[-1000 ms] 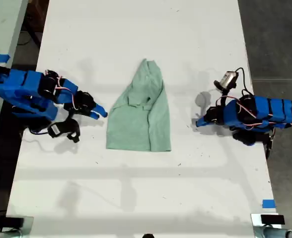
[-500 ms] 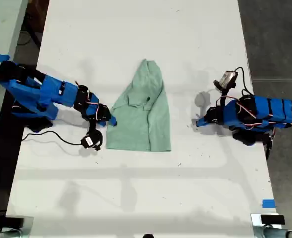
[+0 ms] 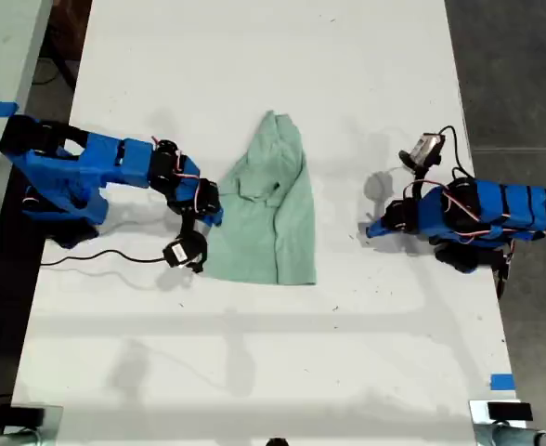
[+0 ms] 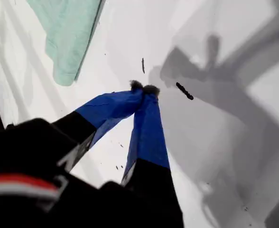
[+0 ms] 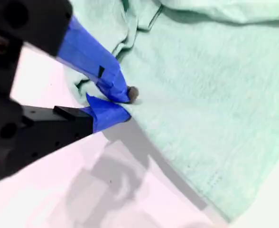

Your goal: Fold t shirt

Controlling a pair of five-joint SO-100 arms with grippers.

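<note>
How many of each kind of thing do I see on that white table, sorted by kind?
Blue robot arms: 2, my first gripper and my second gripper
Mint-green t shirt: 1
Blue tape pieces on the table: 1
Total: 4

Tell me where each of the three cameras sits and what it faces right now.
Exterior view: overhead, facing down on the white table, the t shirt and both blue arms.
First wrist view: rides my first claw, tips together over bare table, shirt edge beyond.
Second wrist view: rides my second claw, tips at the shirt's edge.
Shared: the t shirt shows in all three; my second claw sits at the exterior view's left.
</note>
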